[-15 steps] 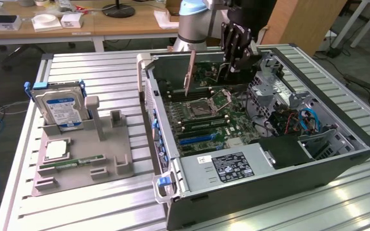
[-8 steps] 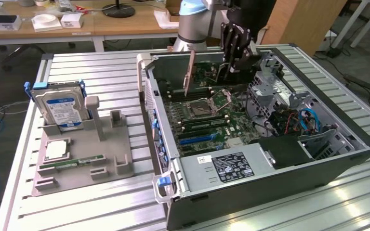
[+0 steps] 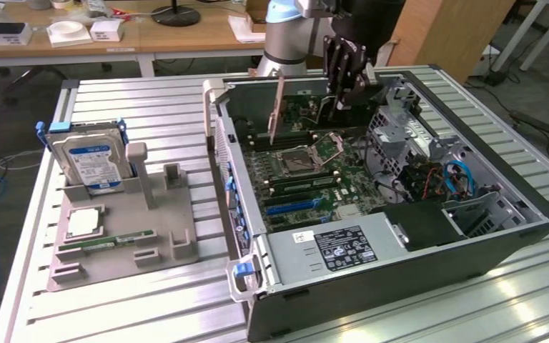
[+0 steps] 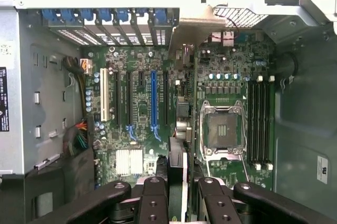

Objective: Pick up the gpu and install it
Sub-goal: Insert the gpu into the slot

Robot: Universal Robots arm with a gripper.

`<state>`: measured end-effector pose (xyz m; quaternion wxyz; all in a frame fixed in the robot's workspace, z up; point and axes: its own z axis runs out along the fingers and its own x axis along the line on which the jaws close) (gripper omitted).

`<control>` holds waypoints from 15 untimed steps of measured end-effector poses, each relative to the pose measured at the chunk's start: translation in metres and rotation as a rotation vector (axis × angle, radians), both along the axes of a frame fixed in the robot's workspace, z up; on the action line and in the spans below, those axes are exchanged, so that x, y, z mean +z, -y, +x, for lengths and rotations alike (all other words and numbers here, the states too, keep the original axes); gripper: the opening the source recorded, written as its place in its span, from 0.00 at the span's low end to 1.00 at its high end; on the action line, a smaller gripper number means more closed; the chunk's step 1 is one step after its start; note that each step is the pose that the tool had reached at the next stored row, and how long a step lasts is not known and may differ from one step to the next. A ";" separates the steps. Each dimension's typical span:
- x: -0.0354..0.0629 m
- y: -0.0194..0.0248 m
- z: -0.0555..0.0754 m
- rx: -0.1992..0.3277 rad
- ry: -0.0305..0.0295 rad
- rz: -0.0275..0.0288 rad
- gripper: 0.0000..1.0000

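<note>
gpu (image 4: 177, 162) upright, seen edge-on, pinched between tool (image 4: 181, 184) fingers over motherboard (image 3: 299, 179) inside open PC case (image 3: 485, 243). Exterior view: tool at 1 o'clock of CPU socket (image 3: 292, 161); hard drive (image 3: 88, 158) at 9 o'clock of case, on tabletop (image 3: 131, 307).

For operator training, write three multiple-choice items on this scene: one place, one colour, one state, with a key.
1. The hard drive stands: A) in the grey holder beside the case; B) inside the case; C) on the floor.
2. On the motherboard, the long slot between black ones is: A) red; B) blue; C) yellow.
3. The gpu is: A) seated in a slot; B) on the holder; C) held by the gripper above the motherboard.
Key: 1 A, it stands upright in the holder; 2 B, blue between black slots; 3 C, the card hangs in the gripper.
</note>
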<state>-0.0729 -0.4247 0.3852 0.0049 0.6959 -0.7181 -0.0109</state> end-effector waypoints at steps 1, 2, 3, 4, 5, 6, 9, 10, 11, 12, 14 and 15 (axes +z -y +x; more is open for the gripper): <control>-0.0004 0.0000 0.000 0.000 -0.0001 -0.0002 0.27; -0.0009 0.0000 -0.001 0.000 -0.0001 -0.0001 0.27; -0.0013 0.0000 -0.001 0.000 -0.0001 -0.0002 0.27; -0.0016 0.0001 -0.002 0.001 -0.0001 -0.0002 0.27; -0.0020 0.0001 -0.002 0.001 0.0000 -0.0001 0.27; -0.0024 0.0002 -0.003 0.001 0.0000 -0.0001 0.27; -0.0044 0.0004 -0.004 0.004 0.0002 0.0000 0.27; -0.0050 0.0004 -0.005 0.005 0.0003 -0.0001 0.27; -0.0057 0.0005 -0.005 0.006 0.0007 -0.0001 0.27; -0.0062 0.0006 -0.006 0.007 0.0012 -0.0001 0.27; -0.0070 0.0007 -0.007 0.009 0.0067 -0.0003 0.27; -0.0074 0.0007 -0.007 0.010 0.0114 -0.0002 0.27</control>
